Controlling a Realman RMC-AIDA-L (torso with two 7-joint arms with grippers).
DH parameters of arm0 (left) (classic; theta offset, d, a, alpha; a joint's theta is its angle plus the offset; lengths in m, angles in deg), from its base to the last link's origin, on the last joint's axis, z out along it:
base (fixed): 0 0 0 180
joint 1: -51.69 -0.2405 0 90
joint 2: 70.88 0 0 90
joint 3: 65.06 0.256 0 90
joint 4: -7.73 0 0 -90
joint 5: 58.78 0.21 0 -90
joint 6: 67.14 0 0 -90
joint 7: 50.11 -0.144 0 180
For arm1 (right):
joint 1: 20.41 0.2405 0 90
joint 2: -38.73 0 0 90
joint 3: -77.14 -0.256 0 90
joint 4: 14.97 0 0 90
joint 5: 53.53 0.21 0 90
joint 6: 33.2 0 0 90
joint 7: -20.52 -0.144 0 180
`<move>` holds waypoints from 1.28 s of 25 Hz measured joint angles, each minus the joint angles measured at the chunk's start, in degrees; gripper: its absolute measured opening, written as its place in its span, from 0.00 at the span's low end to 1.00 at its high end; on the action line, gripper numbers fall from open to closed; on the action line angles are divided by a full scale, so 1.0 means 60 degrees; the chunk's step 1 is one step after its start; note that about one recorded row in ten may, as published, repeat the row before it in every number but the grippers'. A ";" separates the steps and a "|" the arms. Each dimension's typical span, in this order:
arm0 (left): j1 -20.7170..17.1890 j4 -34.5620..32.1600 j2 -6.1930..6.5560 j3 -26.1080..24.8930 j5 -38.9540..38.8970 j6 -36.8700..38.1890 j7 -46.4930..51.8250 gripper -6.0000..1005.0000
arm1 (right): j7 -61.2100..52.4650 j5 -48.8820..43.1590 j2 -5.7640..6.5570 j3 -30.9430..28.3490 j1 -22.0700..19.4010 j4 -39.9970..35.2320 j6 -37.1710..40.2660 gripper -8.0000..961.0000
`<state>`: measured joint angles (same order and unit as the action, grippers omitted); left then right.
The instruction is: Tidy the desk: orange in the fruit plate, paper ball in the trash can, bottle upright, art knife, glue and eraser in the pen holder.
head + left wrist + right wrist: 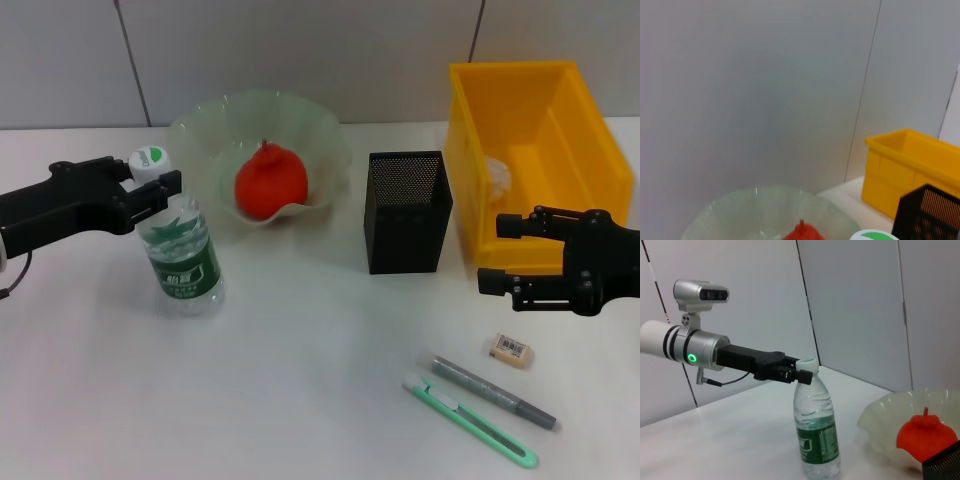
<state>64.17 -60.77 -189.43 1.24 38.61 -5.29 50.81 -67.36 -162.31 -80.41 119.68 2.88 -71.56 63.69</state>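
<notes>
upright bottle [181,250], white cap, green label

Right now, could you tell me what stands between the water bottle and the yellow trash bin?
In the head view, the fruit plate holding the orange and then the black pen holder stand between the bottle and the bin.

The bottle [183,252] stands upright at the left of the table [300,400], with the fruit plate [262,160] just behind and to its right and the orange [270,182] held in that plate. The pen holder [405,212] is placed right of the plate, and the trash can [535,160] is set further right, with what may be the paper ball [497,176] inside it. Nearer the front, right of centre, the eraser [511,348] is found, and before it the glue [493,391] and the art knife [470,421] are laid side by side, the knife nearest the front edge.
</notes>
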 joint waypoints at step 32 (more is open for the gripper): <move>-0.0326 0.1737 -0.0036 0.0056 -0.2556 0.0679 -0.3791 0.68 | -0.0322 0.0011 -0.0008 0.0112 0.0100 -0.0291 0.0015 0.87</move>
<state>62.22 -50.35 -189.65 1.58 23.27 -1.21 28.06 -69.29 -162.25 -80.46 120.35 3.48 -73.30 63.78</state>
